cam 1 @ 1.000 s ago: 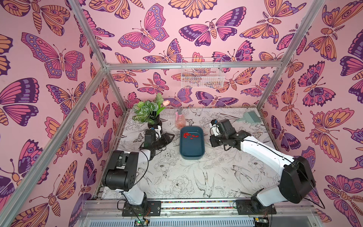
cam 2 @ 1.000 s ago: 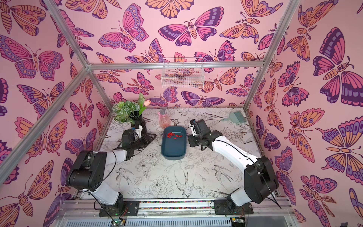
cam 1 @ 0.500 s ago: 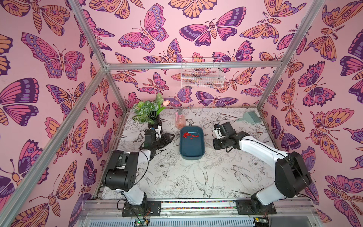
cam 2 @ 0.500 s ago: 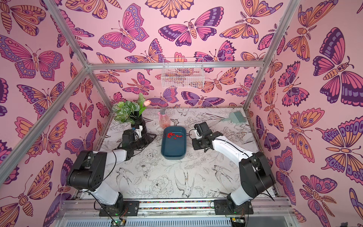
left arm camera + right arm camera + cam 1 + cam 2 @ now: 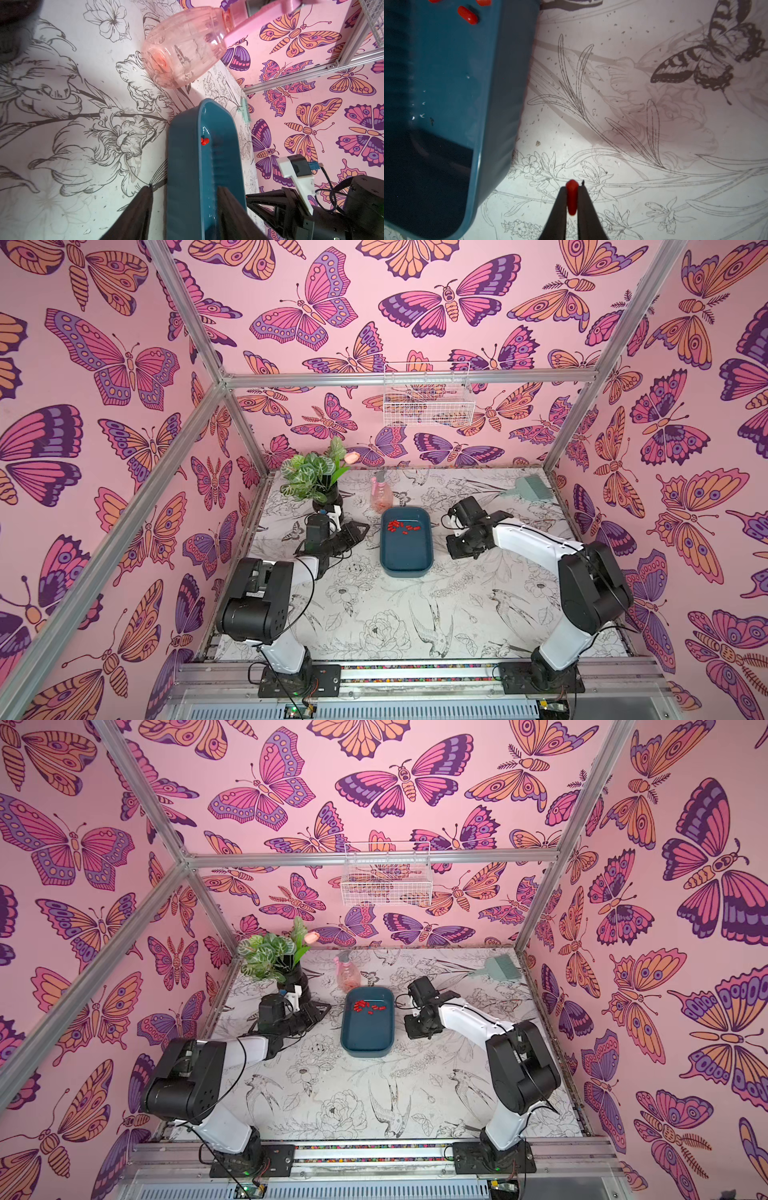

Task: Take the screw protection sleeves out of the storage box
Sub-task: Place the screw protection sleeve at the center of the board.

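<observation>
Your right gripper (image 5: 572, 188) is nearly closed and pinches a single red sleeve (image 5: 572, 199) between its two dark fingers (image 5: 556, 209). The sleeve stands lengthwise in the narrow gap, with its rounded end poking out past the fingertips. The gripper hangs over the flower-printed table mat (image 5: 633, 104), just beside the outer wall of the storage box (image 5: 500, 83) and outside it.

Your left gripper (image 5: 185, 187) is open, its fingers (image 5: 135, 212) spread wide and holding nothing. In both top views it lies low over the mat on the other side of the box, close to the box's long wall. It does not touch the wall.

The storage box (image 5: 405, 556) is a dark teal, shallow tray with rounded corners. It sits flat on the mat between the two arms, its long sides facing them. The rest of the screw protection sleeves (image 5: 401, 526) lie loose on its floor, gathered at the far end: small, glossy, bright red capsules, some touching and a few scattered apart. The near half of the floor is bare.

A pink spray bottle (image 5: 381, 495) stands just behind the box's far end.
</observation>
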{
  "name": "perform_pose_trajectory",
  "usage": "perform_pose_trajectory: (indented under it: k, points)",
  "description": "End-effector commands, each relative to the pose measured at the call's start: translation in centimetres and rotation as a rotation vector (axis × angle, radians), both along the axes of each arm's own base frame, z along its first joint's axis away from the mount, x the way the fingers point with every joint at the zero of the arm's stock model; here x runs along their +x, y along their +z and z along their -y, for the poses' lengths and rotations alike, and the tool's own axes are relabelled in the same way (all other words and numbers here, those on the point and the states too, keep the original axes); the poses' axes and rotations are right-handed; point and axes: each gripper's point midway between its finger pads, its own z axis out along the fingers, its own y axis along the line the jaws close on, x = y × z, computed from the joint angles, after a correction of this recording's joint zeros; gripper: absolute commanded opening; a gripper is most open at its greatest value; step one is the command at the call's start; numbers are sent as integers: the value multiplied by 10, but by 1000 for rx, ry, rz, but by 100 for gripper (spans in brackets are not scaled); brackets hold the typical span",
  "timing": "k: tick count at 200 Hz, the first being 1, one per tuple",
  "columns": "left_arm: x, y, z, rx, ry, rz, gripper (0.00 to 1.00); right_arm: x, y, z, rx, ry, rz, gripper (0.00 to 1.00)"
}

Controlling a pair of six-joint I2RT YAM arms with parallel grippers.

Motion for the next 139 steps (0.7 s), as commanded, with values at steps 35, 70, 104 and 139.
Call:
perform_pose_trajectory:
  k: [35, 70, 104, 139]
  points:
    - [-1, 6, 2, 8, -13, 29, 55, -3, -15, 2, -37, -18, -104, 16]
    - [-1, 5, 2, 9, -14, 28, 55, -2, -18, 2, -43, -19, -121, 16]
    - [-1, 6, 2, 11, -14, 31, 55, -2, -22, 2, -52, -22, -140, 16]
    - [-1, 6, 2, 11, -14, 29, 55, -3, -27, 4, -65, -28, -161, 17]
